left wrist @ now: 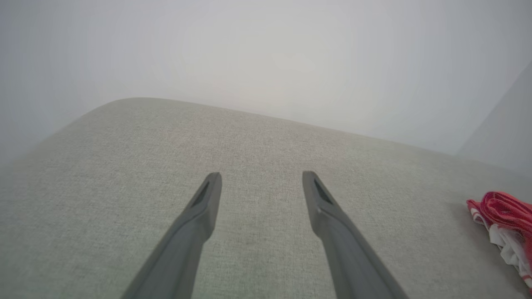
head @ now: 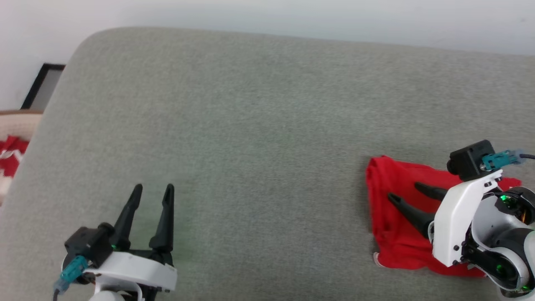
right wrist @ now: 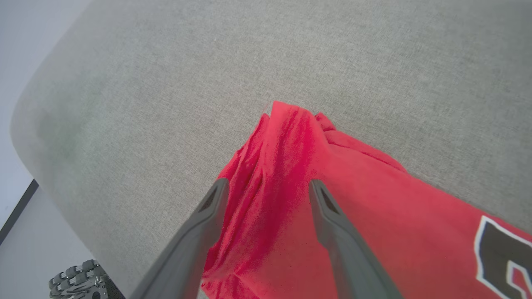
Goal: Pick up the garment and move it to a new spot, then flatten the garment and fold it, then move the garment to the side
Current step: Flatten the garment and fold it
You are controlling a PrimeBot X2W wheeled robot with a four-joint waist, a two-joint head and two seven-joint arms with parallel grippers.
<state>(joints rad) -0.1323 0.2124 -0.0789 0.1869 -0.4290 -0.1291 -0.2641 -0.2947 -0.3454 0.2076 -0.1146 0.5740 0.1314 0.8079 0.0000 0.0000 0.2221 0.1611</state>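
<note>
The garment (head: 395, 244) lies folded into a compact red bundle at the right side of the grey cushioned surface (head: 259, 125). My right gripper (head: 403, 190) is just over its left part, jaws open, fingers pointing left. In the right wrist view a raised ridge of the garment (right wrist: 374, 199) runs between the open fingers of the right gripper (right wrist: 269, 182), and black-and-white lettering (right wrist: 498, 245) shows at the lower right. My left gripper (head: 153, 187) stands open at the lower left with nothing in it. From the left wrist, the left gripper (left wrist: 261, 175) is over bare fabric, with the garment (left wrist: 505, 211) far right.
The grey surface has a rounded far-left corner (head: 83, 46) and a white wall behind it. Off its left edge lie a red cloth with a white zigzag (head: 10, 156) and a black frame (head: 42, 85). A robot wheel (right wrist: 77, 282) shows below the edge.
</note>
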